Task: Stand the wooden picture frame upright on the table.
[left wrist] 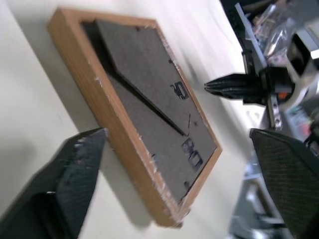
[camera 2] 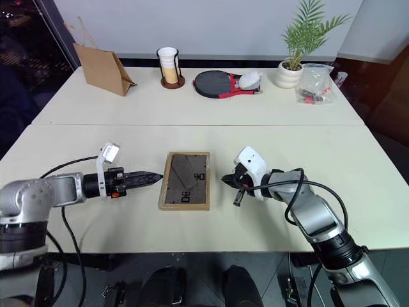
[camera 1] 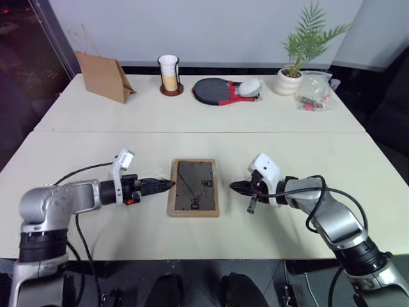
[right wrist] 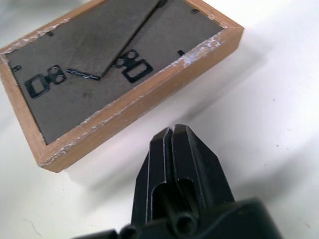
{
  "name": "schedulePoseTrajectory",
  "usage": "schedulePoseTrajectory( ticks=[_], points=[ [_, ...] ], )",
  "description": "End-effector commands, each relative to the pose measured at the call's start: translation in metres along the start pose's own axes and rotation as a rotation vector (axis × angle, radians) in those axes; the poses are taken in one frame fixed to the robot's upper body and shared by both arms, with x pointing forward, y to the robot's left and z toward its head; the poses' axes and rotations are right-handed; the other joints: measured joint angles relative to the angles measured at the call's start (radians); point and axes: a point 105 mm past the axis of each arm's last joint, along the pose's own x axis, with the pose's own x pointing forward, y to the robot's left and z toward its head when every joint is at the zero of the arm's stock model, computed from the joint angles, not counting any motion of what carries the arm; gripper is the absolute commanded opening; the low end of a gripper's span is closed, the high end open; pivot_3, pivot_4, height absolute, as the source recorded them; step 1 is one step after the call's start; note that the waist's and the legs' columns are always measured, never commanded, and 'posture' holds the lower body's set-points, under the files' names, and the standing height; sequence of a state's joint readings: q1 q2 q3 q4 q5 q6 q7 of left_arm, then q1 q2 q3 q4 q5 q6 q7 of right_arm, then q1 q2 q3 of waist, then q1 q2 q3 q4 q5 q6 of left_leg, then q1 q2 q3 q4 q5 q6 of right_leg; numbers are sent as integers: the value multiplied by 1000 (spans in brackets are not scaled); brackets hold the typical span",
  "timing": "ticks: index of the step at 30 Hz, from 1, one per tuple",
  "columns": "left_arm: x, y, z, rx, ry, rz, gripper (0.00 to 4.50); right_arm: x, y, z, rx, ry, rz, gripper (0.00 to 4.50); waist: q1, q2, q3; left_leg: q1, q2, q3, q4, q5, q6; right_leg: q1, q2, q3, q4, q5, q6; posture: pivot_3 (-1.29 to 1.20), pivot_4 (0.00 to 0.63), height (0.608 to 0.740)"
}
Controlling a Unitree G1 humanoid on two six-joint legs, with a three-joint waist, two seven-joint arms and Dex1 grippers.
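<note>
Nearest the camera are the two arms, one on each side of the small rectangular light-wood picture frame (camera 1: 193,188), which lies flat, face down, on the near half of the large cream-white table (camera 1: 96,121), its dark grey-brown back panel up and the fold-out stand folded flat against it.

On the frame's left, the left gripper (left wrist: 189,164) has its two black fingers spread wide in its wrist view, straddling a corner of the frame without touching it, holding nothing. In the head views its tip sits just beside the frame's left edge. On the frame's right, the right gripper (right wrist: 175,144) has its fingers pressed together and empty, pointing at the frame's edge from near it but apart.

I judge the approach is the step in hand: no grasp made, the frame not yet lifted. The next move seems to call for getting a finger under an edge that lies flush on the tabletop, tipping the frame up, and swinging the stand out before release. The thin edge may slide rather than lift, so the closed right gripper might serve as a stop.

Far beyond the frame, past the table's seam, stand a folded brown paper bag (camera 1: 102,77), contents hidden; a white cup (camera 1: 169,71) in a dark holder; a white pot (camera 1: 287,81) holding a green palm-like plant; and a clear plastic bag (camera 1: 314,91) with small red and dark items.
</note>
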State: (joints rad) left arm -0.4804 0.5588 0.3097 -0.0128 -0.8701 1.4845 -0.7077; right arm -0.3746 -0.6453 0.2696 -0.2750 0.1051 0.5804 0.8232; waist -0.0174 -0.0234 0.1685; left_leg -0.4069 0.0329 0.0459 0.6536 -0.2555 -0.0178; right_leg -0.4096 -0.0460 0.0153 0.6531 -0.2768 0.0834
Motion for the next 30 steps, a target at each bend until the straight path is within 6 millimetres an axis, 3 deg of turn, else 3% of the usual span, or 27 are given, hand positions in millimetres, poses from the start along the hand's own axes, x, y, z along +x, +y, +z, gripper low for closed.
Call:
schedulePoseTrajectory(
  ticks=[1, 14, 23, 29, 30],
  points=[
    [-1, 2, 0, -108, 32, 12, 4480, 4, 0, 10, -42, -29, -6, 0, -1, 0, 0, 0, 0, 0, 0, 0, 0, 0, 0, 0, 0, 0, 0, 0, 150, 740],
    [12, 9, -33, -220, 147, 43, 4480, 24, 19, 12, -51, -27, 55, 0, 5, 0, 0, 0, 1, -1, 0, 0, 0, 0, -5, 1, 1, 0, 0, 0, 150, 740],
    [21, 17, -47, -287, 118, 75, 4480, 41, 36, 27, -54, -76, 138, 0, 6, 1, -1, 2, -1, -1, 0, 0, 0, 2, -5, 1, 1, 0, 0, 0, 150, 740],
    [21, 22, -49, -338, 88, 53, 4480, 44, 35, 32, -68, -83, 138, 0, 7, 1, -2, 4, -1, -1, 1, 0, 0, 5, -6, 0, 1, 0, 0, 0, 150, 740],
    [21, 22, -48, -347, 82, 43, 4239, 43, 35, 32, -71, -82, 140, 0, 7, 0, -2, 4, -1, -1, 1, 0, 0, 5, -6, 0, 1, 0, 0, 0, 150, 740]
  ],
)
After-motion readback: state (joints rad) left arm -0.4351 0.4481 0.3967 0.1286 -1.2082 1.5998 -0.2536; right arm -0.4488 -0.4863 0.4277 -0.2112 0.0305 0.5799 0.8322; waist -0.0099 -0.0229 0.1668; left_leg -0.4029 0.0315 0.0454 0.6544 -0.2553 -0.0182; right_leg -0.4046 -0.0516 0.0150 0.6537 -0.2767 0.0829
